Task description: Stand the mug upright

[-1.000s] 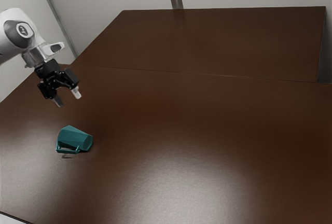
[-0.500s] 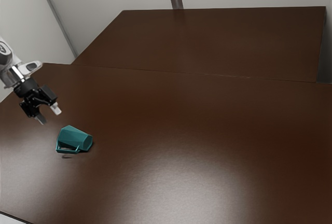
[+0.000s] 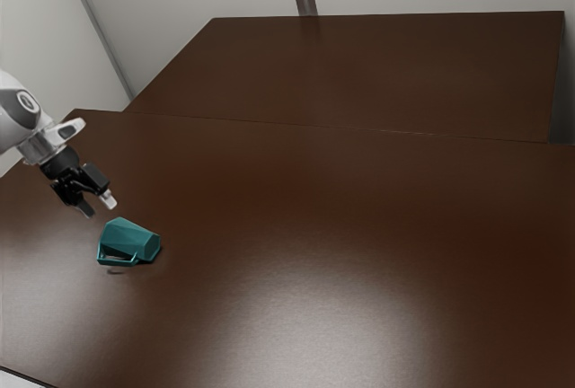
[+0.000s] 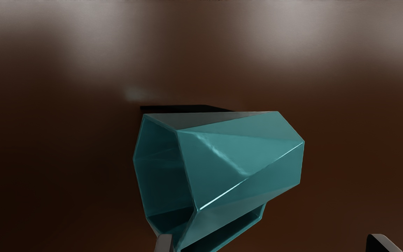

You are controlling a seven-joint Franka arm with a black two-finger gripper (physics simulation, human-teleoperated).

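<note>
One teal mug [image 3: 128, 240] lies on its side on the table [image 3: 323, 172], near the end effector [image 3: 98, 206], which is found above it. From the exterior view it is possible to see the arm [image 3: 18, 114] coming in at the exterior view's left, and also a small space between the end effector and the mug, so they are apart. This view presents the closed base [image 3: 153, 247] of the mug. The wrist view gives what the exterior view does not: it looks into the open mouth [image 4: 163, 171], which is at the side of one fingertip [image 4: 164, 243], while the base points toward the side of the other. The handle [image 4: 241, 229] is on the side of the mug nearest to the fingertips. The end effector [image 4: 274, 243] is widely open, with its two fingers well separated, and it has hold of nothing.
</note>
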